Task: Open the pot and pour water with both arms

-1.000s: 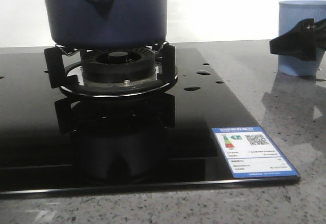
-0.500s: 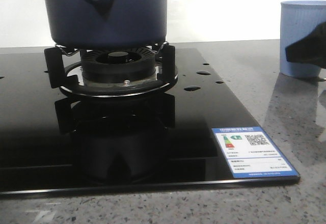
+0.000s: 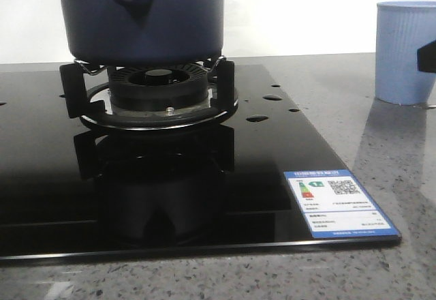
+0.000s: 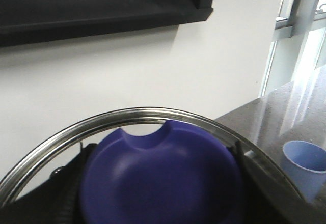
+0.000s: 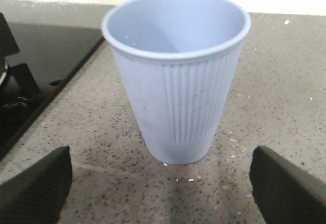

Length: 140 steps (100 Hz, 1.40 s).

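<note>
The navy-blue pot [image 3: 139, 17] stands on the gas burner [image 3: 158, 88]; its top is out of view. In the left wrist view my left gripper [image 4: 160, 188] is shut on the blue knob [image 4: 158, 173] of a steel-rimmed glass lid [image 4: 153, 113], with black fingers [image 4: 69, 193] on either side of the knob. My right gripper [image 5: 163, 183] is open, its pads [image 5: 35, 188] spread wide, short of the pale blue ribbed cup [image 5: 178, 76]. Only its dark tip [image 3: 428, 56] shows at the right edge of the front view. Water drops [image 3: 257, 118] lie on the black cooktop.
The black glass cooktop [image 3: 204, 177] carries a blue-and-white energy label [image 3: 338, 203] at its front right corner. The cup [image 3: 405, 51] stands on the grey speckled counter [image 3: 381, 143], right of the cooktop. A white wall lies behind.
My right gripper has drawn back to the right, away from the cup, and now shows only at the frame edge. The pot has not moved.
</note>
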### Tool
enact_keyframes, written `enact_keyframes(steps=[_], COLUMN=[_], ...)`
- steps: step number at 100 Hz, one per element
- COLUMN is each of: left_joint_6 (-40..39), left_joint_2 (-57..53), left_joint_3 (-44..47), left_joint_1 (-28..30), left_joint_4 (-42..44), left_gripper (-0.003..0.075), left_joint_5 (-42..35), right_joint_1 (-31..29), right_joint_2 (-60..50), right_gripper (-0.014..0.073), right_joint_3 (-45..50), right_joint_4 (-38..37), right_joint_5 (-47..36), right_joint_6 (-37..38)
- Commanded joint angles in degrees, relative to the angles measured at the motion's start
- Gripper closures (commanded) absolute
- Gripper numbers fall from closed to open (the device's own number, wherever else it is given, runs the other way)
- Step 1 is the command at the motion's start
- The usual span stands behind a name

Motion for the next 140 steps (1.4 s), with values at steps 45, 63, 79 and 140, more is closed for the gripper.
enact_keyframes(steps=[45, 63, 79, 140], left_joint_6=[1.6, 5.8, 11.1, 17.7], left_joint_2=[11.0, 13.6, 14.6, 15.6], left_joint_3=[-2.1, -2.1, -2.1, -2.1], left_joint_1=[-7.6, -7.6, -8.3, -8.6], left_joint_4=[-5.4, -9.6, -11.5, -11.3], left_gripper=[0.0450, 0.0450, 0.0450, 0.0450], left_joint_5=[-0.6, 0.1, 0.8, 2.2], right_joint_1=[-0.2, -0.2, -0.2, -0.2], right_joint_2=[-19.0, -20.5, -20.5, -20.5], right_gripper=[-0.0050, -0.0050, -0.0050, -0.0050], right_joint_3=[5.3, 5.3, 5.3, 5.3], right_joint_4=[1.3, 1.3, 1.3, 1.3], right_joint_5=[3.3, 4.7, 4.7, 4.8], right_joint_6=[0.7, 0.7, 0.7, 0.7])
